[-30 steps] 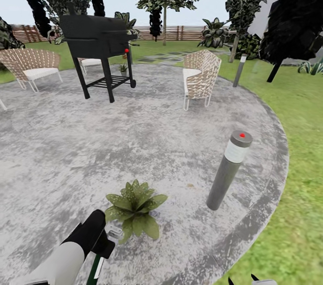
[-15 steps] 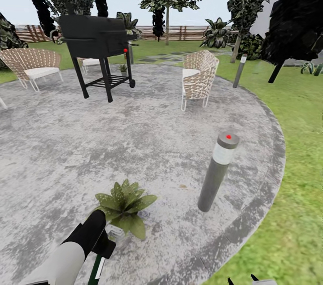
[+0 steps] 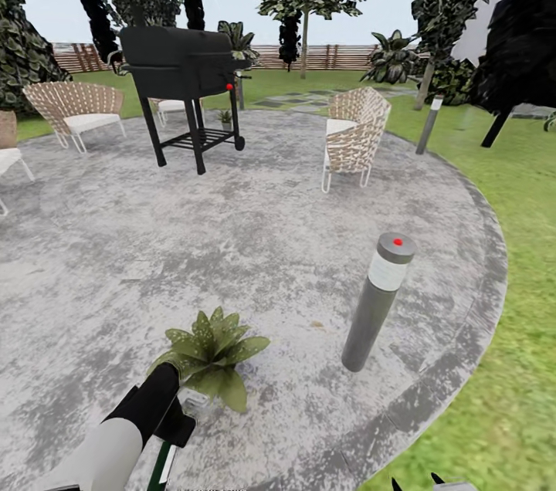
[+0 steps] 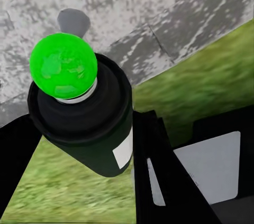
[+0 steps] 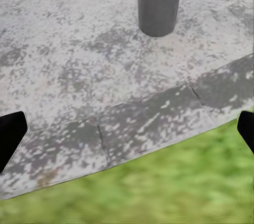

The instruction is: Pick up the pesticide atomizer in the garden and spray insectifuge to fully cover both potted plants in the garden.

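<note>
On the paved patio [image 3: 255, 244] of the garden, the left gripper [image 3: 176, 418] is closed around the pesticide atomizer [image 4: 84, 115], its nozzle head just beside the near potted plant [image 3: 210, 352]. Second potted plant [image 3: 225, 117] stands far off, behind the black grill [image 3: 181, 82]. Grey bollard lamp [image 3: 376, 302] rises near the patio edge. Right gripper [image 5: 127, 134] hangs with its fingers spread wide over the patio's border with the lawn [image 5: 159, 192].

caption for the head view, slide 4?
Left end effector holds the slim dark green spray bottle beside a low green-leaved potted plant on the round grey patio.
</note>
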`<state>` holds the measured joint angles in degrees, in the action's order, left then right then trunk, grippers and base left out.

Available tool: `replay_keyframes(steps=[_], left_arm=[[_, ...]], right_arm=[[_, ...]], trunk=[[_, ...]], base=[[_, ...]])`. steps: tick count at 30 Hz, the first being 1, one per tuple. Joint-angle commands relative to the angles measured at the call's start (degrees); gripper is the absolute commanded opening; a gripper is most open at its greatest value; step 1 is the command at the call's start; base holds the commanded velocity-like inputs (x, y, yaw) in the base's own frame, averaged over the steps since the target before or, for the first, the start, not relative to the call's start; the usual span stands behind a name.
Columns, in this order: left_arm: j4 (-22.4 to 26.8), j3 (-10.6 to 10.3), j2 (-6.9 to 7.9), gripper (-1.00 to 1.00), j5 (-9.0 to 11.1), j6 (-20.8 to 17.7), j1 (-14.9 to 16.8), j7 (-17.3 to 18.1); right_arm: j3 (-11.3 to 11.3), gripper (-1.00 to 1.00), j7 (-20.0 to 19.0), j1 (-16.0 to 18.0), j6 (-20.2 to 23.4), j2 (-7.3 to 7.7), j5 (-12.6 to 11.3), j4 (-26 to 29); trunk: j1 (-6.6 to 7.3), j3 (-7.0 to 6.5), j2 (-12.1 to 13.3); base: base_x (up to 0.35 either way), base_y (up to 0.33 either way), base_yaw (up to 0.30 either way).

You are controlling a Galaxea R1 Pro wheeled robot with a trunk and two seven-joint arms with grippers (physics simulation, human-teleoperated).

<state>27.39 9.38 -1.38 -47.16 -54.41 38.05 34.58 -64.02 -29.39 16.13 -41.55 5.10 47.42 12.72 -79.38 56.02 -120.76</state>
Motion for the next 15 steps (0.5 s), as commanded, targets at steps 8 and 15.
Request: replay_keyframes(steps=[8,15], left_arm=[[0.09,0.12,-0.42,-1.0,-0.44,-0.09,-0.87,0.48],[0.07,0.0,-0.55,-1.0,-0.72,-0.49,-0.9,0.66]], right_arm=[[-0.49,1.0,-0.49,0.04,-0.11,0.0,0.13,0.02],[-0.49,1.0,-0.49,0.05,-0.11,0.0,0.13,0.02]], trunk=[[0.01,0.05,-0.02],[0.01,0.05,-0.02]], base=[[0.013,-0.004,0.204],[0.18,-0.129,0.008]])
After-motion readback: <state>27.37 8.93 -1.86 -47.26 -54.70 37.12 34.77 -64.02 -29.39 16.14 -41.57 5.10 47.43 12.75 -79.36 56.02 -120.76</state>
